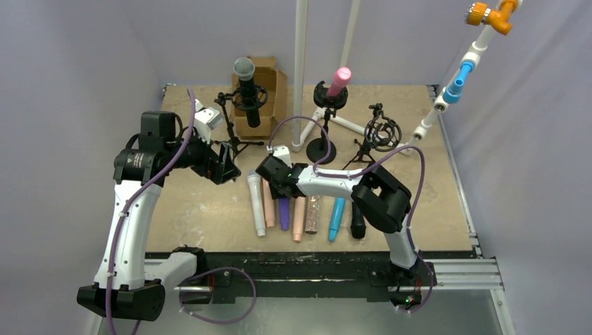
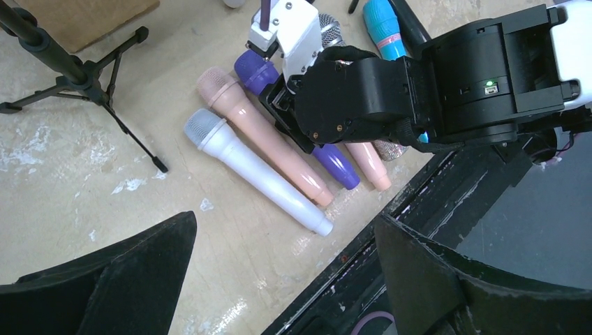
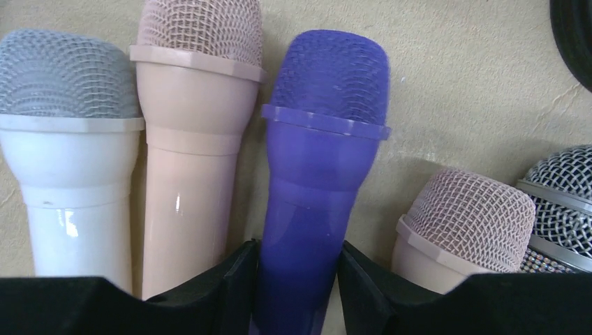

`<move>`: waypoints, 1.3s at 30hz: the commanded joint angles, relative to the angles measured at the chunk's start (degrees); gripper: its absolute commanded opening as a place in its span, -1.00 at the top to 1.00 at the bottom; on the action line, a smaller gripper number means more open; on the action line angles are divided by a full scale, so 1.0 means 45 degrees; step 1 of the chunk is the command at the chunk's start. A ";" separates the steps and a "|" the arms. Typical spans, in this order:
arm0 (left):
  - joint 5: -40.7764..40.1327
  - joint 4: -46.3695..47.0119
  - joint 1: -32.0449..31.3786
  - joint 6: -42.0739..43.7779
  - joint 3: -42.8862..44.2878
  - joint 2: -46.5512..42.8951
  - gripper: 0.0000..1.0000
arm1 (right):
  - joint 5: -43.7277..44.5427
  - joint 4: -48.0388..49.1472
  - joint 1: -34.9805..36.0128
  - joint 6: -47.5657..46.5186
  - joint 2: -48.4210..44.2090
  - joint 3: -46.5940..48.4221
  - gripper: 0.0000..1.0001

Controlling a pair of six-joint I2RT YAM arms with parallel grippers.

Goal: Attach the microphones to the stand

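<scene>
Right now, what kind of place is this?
Probably a robot lab test cell, not a studio: left arm and right arm bolted at the edge of a scuffed table, plain walls close around, coloured microphones lined up before small stands.

- Seven microphones (image 1: 312, 214) lie side by side on the table (image 1: 436, 202), heads toward the far wall.
- Right gripper (image 1: 277, 174) sits over the purple microphone (image 1: 284, 216).
- Left gripper (image 1: 225, 165) hangs left of the row.
- Black microphone (image 1: 246, 84) and pink microphone (image 1: 341, 78) stand upright in stands behind.
</scene>
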 commanded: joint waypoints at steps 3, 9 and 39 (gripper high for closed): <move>0.0591 -0.0062 0.0086 0.0239 -0.0178 0.0092 -1.00 | 0.0511 0.0382 -0.0009 0.0408 -0.0577 -0.0114 0.23; 0.0974 -0.0129 0.0086 0.0189 -0.0209 0.0122 -1.00 | 0.1270 0.0338 -0.0012 0.0429 -0.2410 0.0282 0.70; 0.5476 0.2948 -0.1474 -0.1329 -0.1328 -0.0519 -0.76 | 0.3798 0.9493 0.3354 -0.3831 -0.7001 -0.0054 0.77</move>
